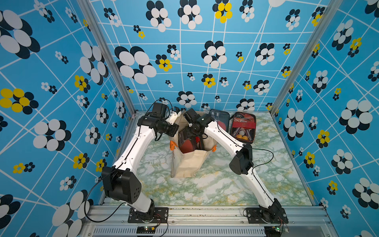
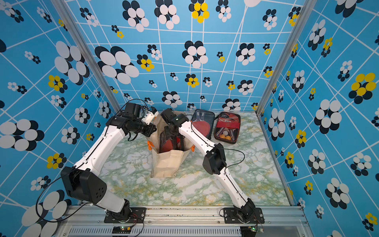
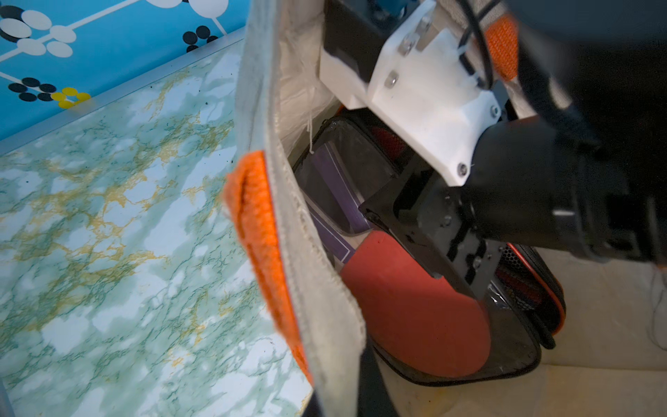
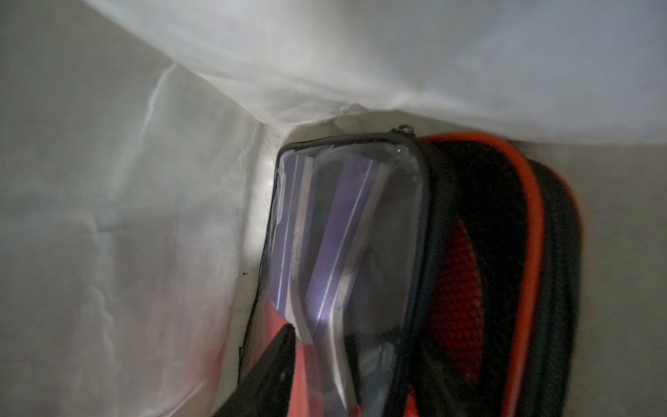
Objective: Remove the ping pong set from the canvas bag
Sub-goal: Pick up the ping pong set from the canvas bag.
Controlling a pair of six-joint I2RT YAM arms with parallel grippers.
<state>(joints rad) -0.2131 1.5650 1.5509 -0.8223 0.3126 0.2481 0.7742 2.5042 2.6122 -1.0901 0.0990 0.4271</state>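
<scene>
Canvas bag (image 1: 188,164) (image 2: 167,164): in both top views it stands upright on the desk (image 1: 225,184), mouth gaping so an arm can reach straight down.
Top views, left pincer (image 1: 176,115): at the bag's left rim, probably to keep the mouth wide and the bag steady.
Top views, right pincer (image 1: 187,137): down inside the bag, over a red-faced case (image 1: 187,146).
Top views, spare cases (image 1: 220,120) (image 1: 244,127): flat on the desk just right of the bag, clear of the arms.
Left wrist, rim (image 3: 317,289): cream fabric and orange handle (image 3: 260,234) drawn towards the camera. I judge the left pincer clamped on this rim.
Left wrist, case (image 3: 415,317): clear-fronted, on end inside the bag against this wall, with a piped case (image 3: 534,289) behind it.
Left wrist, right pincer (image 3: 444,249): laid along the case's face, lined up for a lift.
Right wrist, case (image 4: 343,234): upright in the bag's corner.
Right wrist, finger (image 4: 274,364): across the clear front. The jaws stand partly apart, but I cannot tell whether they grip.
</scene>
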